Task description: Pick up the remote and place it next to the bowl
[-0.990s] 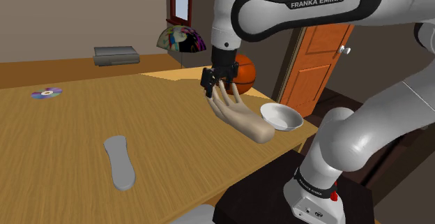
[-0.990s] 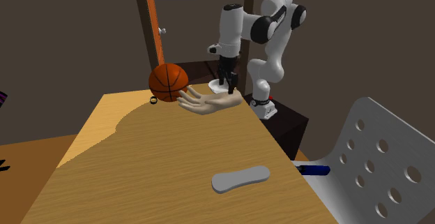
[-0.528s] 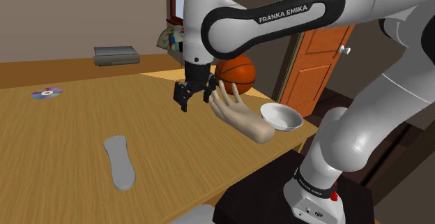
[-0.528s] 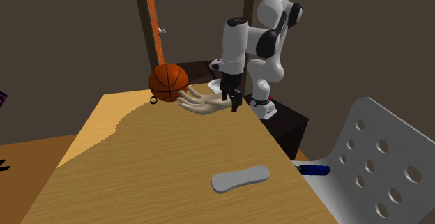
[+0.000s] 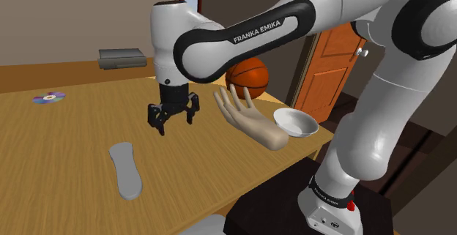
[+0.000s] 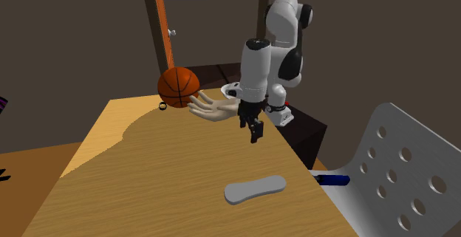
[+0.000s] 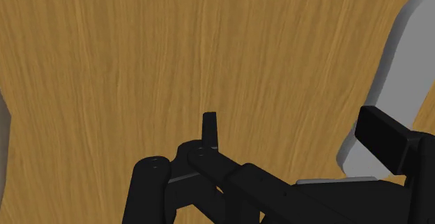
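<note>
"FRANKA EMIKA" on the arm (image 5: 253,31)

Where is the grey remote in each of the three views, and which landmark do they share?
Shoulder view: remote low left on the table, down-left of the gripper.
Second exterior view: remote low, right of centre, near the white chair.
Wrist view: remote beside the gripper, partly behind one finger.
Shared landmark: the wood-grain table.
</note>
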Controlling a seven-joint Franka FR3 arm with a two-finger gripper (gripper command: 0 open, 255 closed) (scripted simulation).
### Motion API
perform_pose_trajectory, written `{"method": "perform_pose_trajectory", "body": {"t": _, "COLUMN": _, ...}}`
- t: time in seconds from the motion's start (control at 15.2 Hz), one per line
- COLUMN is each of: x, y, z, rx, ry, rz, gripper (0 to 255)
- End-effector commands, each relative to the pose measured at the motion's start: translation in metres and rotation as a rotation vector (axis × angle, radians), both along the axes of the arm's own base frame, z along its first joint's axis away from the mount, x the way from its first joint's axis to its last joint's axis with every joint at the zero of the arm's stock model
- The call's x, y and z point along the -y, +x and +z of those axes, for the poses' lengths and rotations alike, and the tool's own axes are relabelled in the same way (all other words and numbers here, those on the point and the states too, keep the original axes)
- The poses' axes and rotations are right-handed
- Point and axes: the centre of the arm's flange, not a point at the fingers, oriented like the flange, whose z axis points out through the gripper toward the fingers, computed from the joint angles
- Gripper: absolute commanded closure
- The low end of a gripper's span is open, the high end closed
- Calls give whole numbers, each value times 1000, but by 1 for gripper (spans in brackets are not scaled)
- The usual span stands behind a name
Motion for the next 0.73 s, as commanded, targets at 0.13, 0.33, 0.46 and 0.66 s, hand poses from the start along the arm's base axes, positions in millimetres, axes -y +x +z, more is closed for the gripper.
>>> {"method": "perform_pose_trajectory", "body": {"t": 0.13, "x": -45, "y": 20, "z": -20, "rx": -3, "ry": 4, "rz": -18, "gripper": 0}}
{"method": "perform_pose_trajectory", "body": {"t": 0.33, "x": -78, "y": 36, "z": -36, "rx": -5, "ry": 7, "rz": -30, "gripper": 0}}
{"method": "perform_pose_trajectory", "body": {"t": 0.46, "x": -99, "y": 47, "z": -46, "rx": -7, "ry": 9, "rz": -38, "gripper": 0}}
{"method": "perform_pose_trajectory", "body": {"t": 0.66, "x": -131, "y": 64, "z": -62, "rx": -10, "ry": 12, "rz": -50, "gripper": 0}}
